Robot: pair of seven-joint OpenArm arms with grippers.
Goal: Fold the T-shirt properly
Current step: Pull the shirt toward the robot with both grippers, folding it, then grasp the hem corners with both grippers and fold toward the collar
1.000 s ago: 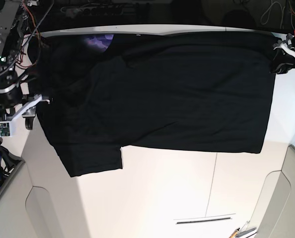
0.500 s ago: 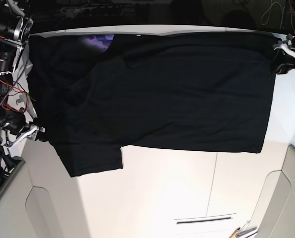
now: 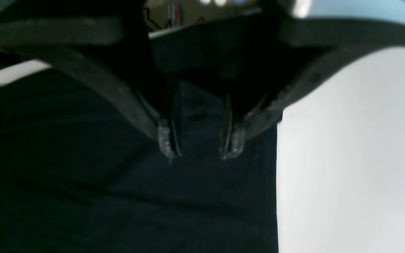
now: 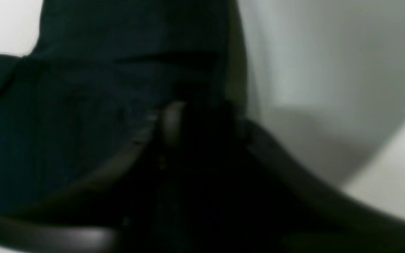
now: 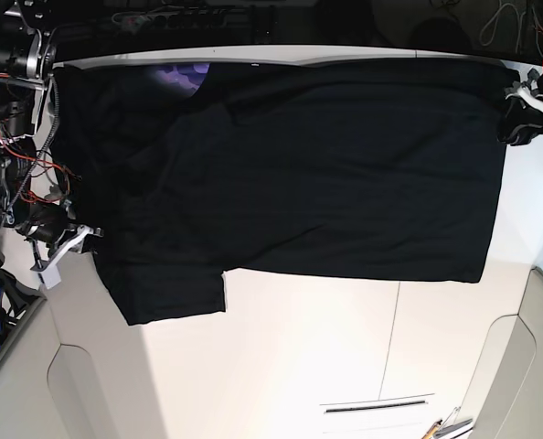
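From where I stand, the black T-shirt [image 5: 345, 183] lies spread across the pale tabletop [image 5: 281, 366], wide from left to right, with a band of folds along its far edge. A bit of the purple-blue print [image 5: 185, 78] peeks out at the far left. One short flap sticks out toward the near side at the left, while the near edge on the right runs fairly straight.

The right gripper [image 4: 202, 119] is down at the shirt's left edge, its fingers blurred against the dark cloth; I can't tell whether it has actually pinched any. Over on the right, the left gripper [image 3: 199, 144] is above the shirt near its right edge, fingers parted and nothing between them, released. Near the front, toward the right, a pen-like item [image 5: 431, 428] sits beside another small object [image 5: 454, 430].
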